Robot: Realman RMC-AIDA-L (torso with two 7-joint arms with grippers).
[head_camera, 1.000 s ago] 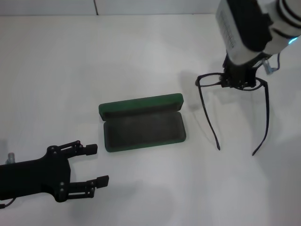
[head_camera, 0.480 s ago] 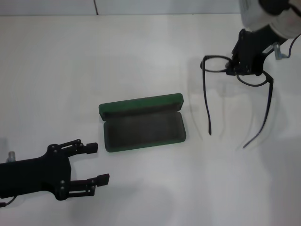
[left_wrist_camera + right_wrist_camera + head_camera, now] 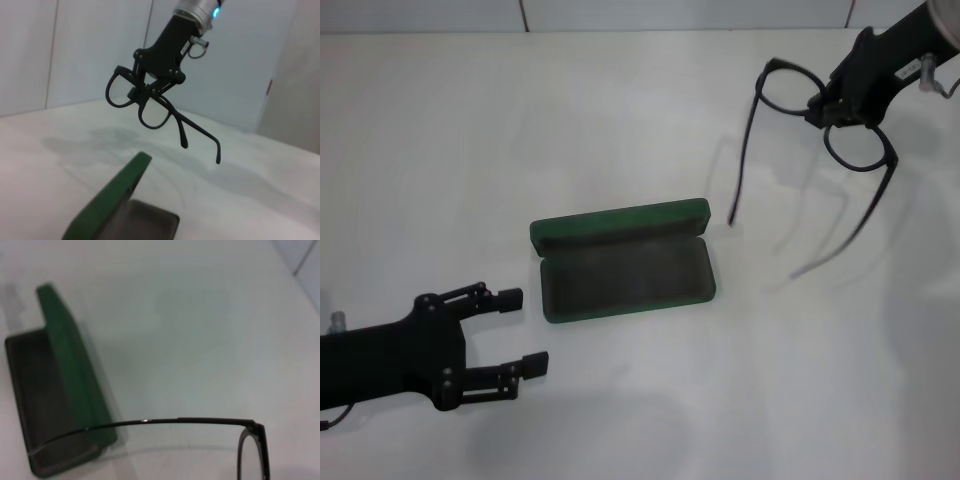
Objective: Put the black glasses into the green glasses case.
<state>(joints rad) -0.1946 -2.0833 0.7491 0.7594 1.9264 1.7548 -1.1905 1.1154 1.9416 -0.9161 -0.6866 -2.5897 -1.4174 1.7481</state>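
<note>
Black plastic, thin and likely fragile: the black glasses (image 3: 825,115) are hanging in the air, pinched at the bridge by the right gripper (image 3: 832,108), temples dangling unfolded. Beneath and aside, the green glasses case (image 3: 622,262) is lying open, felt-lined, on the white table (image 3: 620,120). The left gripper (image 3: 498,338) is waiting spread and empty near the case.

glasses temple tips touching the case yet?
Apart. The left wrist view shows the black glasses held in the air by the right gripper, temple tips hanging clear above the green glasses case with bare table between.
</note>
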